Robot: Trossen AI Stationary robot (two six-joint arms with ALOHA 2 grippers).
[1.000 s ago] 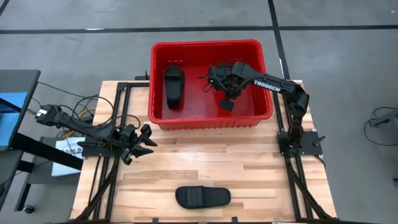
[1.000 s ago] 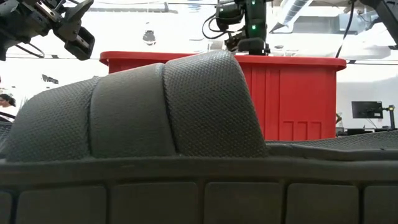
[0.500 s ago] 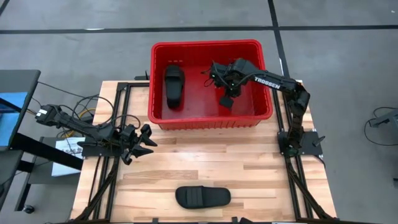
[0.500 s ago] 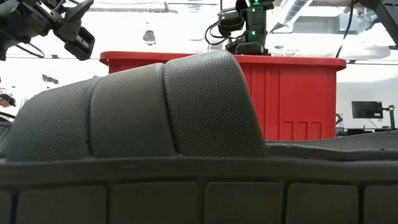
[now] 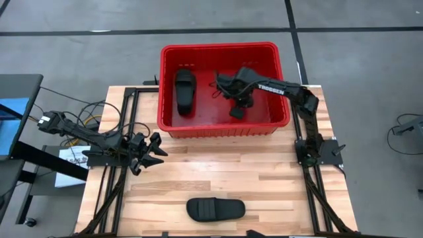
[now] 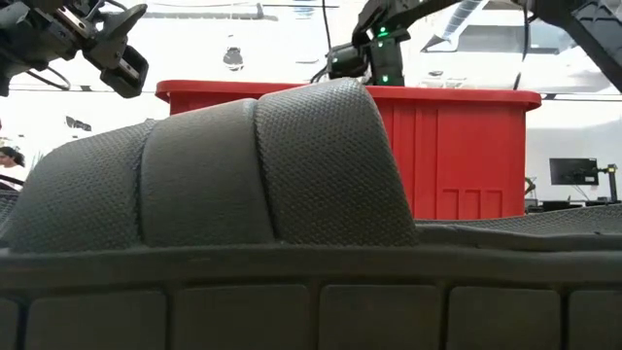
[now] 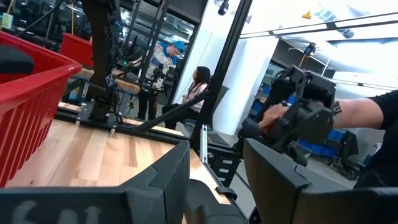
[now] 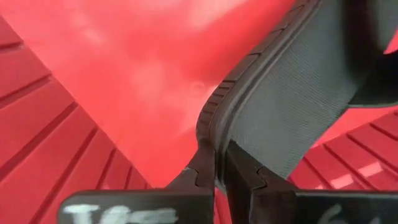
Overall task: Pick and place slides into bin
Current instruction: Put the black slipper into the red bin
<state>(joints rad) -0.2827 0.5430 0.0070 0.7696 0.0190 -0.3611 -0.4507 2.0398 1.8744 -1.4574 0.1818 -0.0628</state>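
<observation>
Moved: right pincer (image 5: 235,111) now lower
Right pincer: clamped on sandal (image 8: 292,106) edge
Left pincer (image 5: 153,151): apart, over worktop (image 5: 264,185)

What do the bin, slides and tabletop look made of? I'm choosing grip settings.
The bin: glossy red moulded plastic, with ribbed walls and highlights on its floor. The slide on the table: matte black, likely foam or rubber, with a finely pebbled strap in the low view. The tabletop: pale wood planks with visible grain and seams.
</observation>
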